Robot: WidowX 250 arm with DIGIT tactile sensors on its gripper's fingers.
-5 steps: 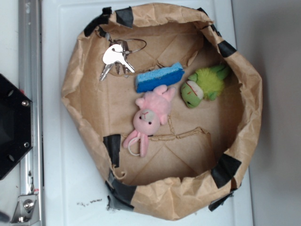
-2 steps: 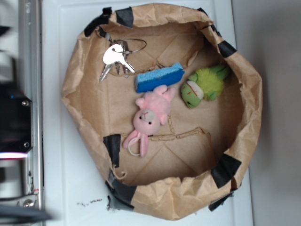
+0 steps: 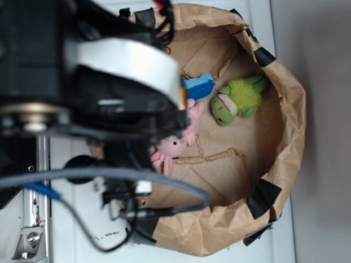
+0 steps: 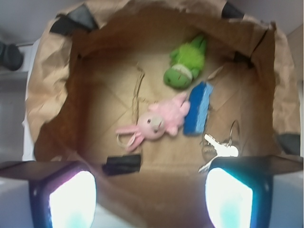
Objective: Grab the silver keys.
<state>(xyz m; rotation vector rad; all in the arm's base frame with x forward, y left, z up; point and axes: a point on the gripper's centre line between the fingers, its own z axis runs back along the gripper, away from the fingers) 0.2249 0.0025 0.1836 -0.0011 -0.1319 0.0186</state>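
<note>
- Overhead, the robot arm (image 3: 93, 82) fills the left and upper part of the exterior view, a dark blurred mass with a white band, hiding the left half of the paper bag and whatever lies under it.
- Cables (image 3: 109, 181) loop below the arm, across the near rim of the bag.
- The white table (image 3: 274, 33) carries everything; a metal rail (image 3: 33, 219) runs along its left edge.
- The brown paper bag (image 3: 285, 109), rolled down into a low open tub with black tape patches (image 3: 263, 197) on its rim, sits on the table.
- The tool (image 4: 151, 197) shows in the wrist view as two fingers with bright glowing pads (image 4: 71, 199) at the bottom corners, set wide apart, holding nothing and touching nothing that can be seen; it hangs over the near rim of the bag.
- The pink bunny (image 4: 156, 123) lies mid-floor of the bag, ears toward the left in the wrist view.
- The green plush toy (image 4: 183, 66) lies beyond the bunny, apart from it.
- The blue sponge (image 4: 197, 109) lies just beside the bunny, touching or nearly touching its right side.
- The silver keys (image 4: 221, 149) lie on the bag floor just right of the sponge, their wire ring (image 4: 233, 130) beside them; they sit right above the tool's right-hand finger in the wrist view, partly cut off by it. In the exterior view the arm hides them.
</note>
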